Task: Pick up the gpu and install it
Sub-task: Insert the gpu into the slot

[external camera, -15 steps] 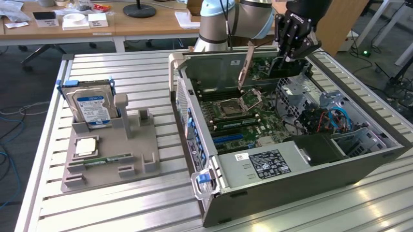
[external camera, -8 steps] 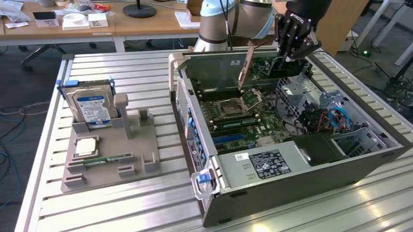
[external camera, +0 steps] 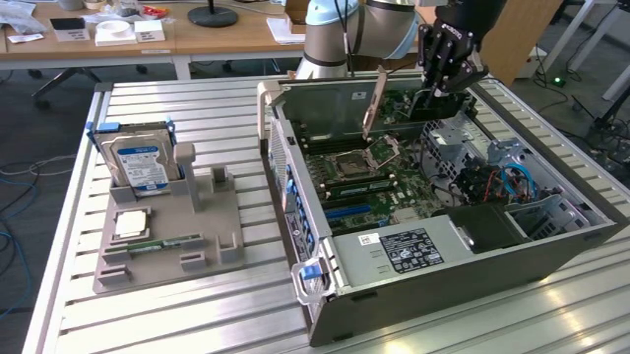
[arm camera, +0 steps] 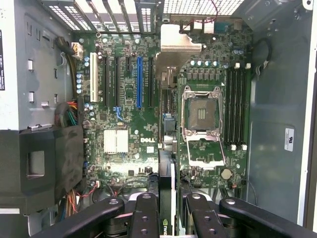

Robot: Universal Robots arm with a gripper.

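Note:
The gpu (external camera: 439, 108) hangs as a dark flat card over the far end of the open computer case (external camera: 551, 243), and my gripper (external camera: 445, 87) is shut on its upper edge. In the wrist view the gpu (arm camera: 166, 148) shows edge-on, its silver bracket (arm camera: 179, 43) at the end away from me, with the black fingers (arm camera: 145, 218) clamped on either side of it. It is above the motherboard (arm camera: 124, 144), apart from it. The blue slot (arm camera: 139, 82) lies just beside the card's line and is bare.
The CPU socket (arm camera: 202, 116) stands open beside the card, with memory slots (arm camera: 235, 106) beyond it. Drive cage and cables (external camera: 502, 181) fill the case's right end. On the exterior view's left, a grey fixture (external camera: 212, 221) holds a blue-labelled hard drive (external camera: 138, 164) and a memory stick (external camera: 162, 242).

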